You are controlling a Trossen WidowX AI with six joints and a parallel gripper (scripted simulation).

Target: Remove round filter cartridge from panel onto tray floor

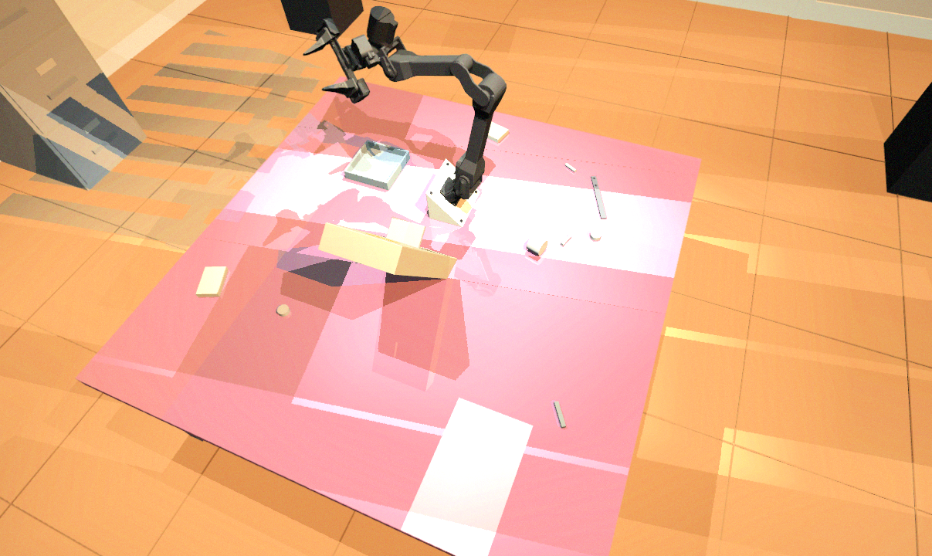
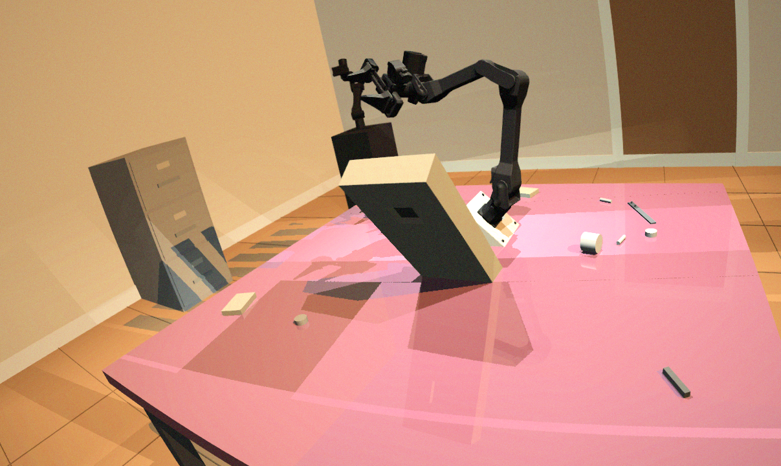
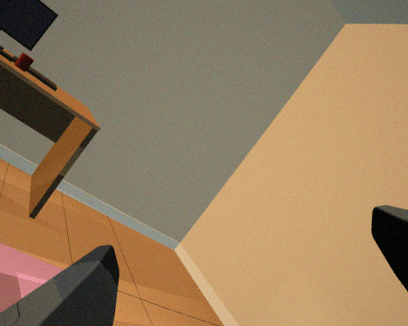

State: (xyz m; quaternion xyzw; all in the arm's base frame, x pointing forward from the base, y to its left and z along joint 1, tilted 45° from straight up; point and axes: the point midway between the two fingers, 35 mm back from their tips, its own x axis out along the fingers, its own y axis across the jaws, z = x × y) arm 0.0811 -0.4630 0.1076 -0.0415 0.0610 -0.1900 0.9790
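The service panel (image 1: 358, 247) (image 2: 433, 243) is a pale, thick slab leaning over the pink table, with its dark back toward the exterior camera. Its slotted face is turned away in the top and exterior views, so I cannot see the cartridge or its slots. A pale squarish part (image 1: 406, 232) shows beyond the panel's upper edge; I cannot tell what it is. The open grey-blue tray (image 1: 367, 181) stands beyond the panel; its visible floor holds nothing. My gripper (image 1: 315, 71) (image 2: 354, 88) (image 3: 247, 240) is open and empty, high above the table's far left, away from panel and tray.
A white cylinder (image 1: 537, 245) (image 2: 591, 243) lies right of the panel, near a flat bar (image 1: 598, 198) (image 2: 641, 212). A pale block (image 1: 211, 281) (image 2: 239, 303) and a small disc (image 1: 282, 310) (image 2: 300, 320) lie left. A dark bar (image 1: 559, 414) (image 2: 675, 382) lies near right.
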